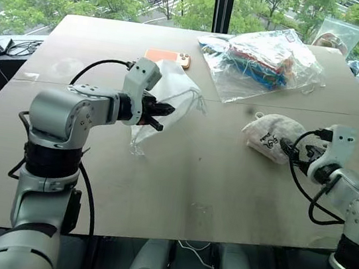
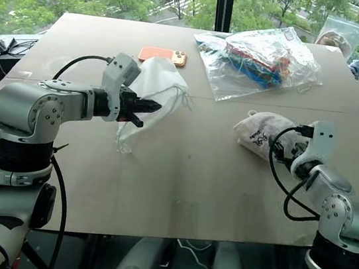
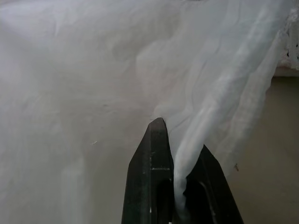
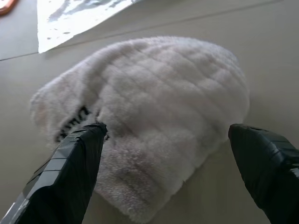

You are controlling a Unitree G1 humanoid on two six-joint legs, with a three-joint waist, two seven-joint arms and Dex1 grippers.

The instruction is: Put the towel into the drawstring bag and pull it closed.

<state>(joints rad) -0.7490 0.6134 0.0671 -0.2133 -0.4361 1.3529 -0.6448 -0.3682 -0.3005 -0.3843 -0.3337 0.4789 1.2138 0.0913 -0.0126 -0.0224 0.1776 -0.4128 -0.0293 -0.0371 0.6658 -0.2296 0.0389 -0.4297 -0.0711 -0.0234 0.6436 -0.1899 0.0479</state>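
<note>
Towel [image 1: 271,135] lies bunched on the worktop [image 1: 213,179], right side, black mark showing. Right end effector [image 4: 168,140] sits spread wide, fingers flanking it. Left end effector [image 1: 162,115] is pinched on the bag [image 1: 172,93], holding it up off the worktop, nothing visible inside. Behind, a plastic bag [image 1: 263,59] holds colourful items.

The drawstring bag [image 1: 172,93] is held up left, above the worktop [image 1: 193,177]; the towel [image 1: 273,135] right; a plastic bag [image 1: 263,61] behind.

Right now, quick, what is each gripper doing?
Left gripper: shut on the drawstring bag, holding it up.
Right gripper: open, around the towel, not gripping it yet.
</note>
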